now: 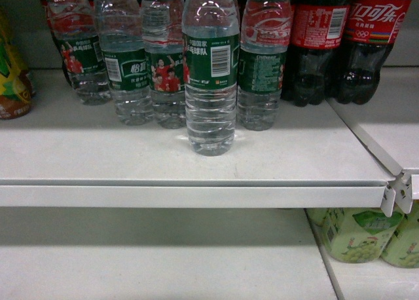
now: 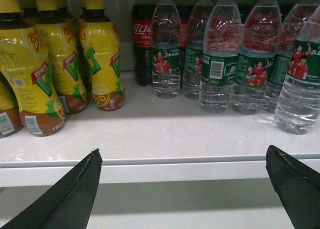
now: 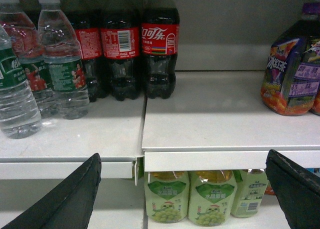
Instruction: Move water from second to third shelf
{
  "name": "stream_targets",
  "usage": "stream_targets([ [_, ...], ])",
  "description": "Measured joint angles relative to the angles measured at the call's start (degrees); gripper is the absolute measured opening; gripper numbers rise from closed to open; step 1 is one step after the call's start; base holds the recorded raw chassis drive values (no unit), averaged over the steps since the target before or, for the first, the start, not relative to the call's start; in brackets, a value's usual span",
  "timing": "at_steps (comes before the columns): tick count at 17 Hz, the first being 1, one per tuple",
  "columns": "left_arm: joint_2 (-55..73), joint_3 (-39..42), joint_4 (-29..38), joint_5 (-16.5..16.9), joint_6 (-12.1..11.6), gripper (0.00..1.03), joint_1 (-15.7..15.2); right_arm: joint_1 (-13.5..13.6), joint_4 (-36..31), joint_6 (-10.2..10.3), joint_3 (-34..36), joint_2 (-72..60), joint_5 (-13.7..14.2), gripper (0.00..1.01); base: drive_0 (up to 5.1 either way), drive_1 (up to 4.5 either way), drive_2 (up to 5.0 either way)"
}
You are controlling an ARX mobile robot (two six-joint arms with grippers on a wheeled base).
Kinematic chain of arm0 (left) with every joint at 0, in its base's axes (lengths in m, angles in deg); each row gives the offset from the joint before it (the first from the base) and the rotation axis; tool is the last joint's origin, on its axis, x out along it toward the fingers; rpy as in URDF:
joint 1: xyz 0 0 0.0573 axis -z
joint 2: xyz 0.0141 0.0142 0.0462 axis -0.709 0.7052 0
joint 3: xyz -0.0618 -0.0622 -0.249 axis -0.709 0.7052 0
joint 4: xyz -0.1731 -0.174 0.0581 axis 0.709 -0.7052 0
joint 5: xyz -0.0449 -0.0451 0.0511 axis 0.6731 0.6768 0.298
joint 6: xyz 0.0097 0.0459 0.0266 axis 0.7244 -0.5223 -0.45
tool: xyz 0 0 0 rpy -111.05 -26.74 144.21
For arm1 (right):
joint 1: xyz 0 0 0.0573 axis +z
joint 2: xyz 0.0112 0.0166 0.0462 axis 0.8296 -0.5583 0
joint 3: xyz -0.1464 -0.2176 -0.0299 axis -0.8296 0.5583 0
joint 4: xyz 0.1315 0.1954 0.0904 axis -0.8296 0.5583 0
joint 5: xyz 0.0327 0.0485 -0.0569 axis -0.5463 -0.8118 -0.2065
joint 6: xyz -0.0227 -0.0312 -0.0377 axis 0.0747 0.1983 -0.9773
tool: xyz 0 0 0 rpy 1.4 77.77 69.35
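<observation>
Water [image 1: 210, 71] is standing upright on the white shelf [image 1: 131, 159], one clear bottle with a dark green label set forward of its row, nearest the shelf's front edge. Behind it we are seeing more green-labelled water bottles [image 1: 128, 57] lined up side by side, and to their right the dark cola bottles [image 1: 370, 41] with red labels. Pale green drink bottles [image 1: 357, 234] are sitting on the shelf below, at the lower right.

We are holding our left end effector [image 2: 182, 189] spread wide, its two dark fingers [image 2: 75, 194] showing at the bottom corners of the left wrist view, below the shelf's front lip and touching nothing. Yellow drink bottles [image 2: 47, 64] are crowding the left part of that shelf.

Our right end effector [image 3: 182, 189] is likewise gaping wide and gripping nothing, hanging in front of the shelf edge. Purple-labelled bottles [image 3: 292, 71] are standing on the neighbouring shelf [image 3: 220, 114] to the right.
</observation>
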Motion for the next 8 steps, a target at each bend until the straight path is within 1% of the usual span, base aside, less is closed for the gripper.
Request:
stream_targets([
  [8, 0.00, 0.00, 0.00, 0.00, 0.00, 0.98, 0.00, 0.00, 0.02, -0.02, 0.00, 0.00, 0.00, 0.98, 0.0, 0.00, 0.0],
])
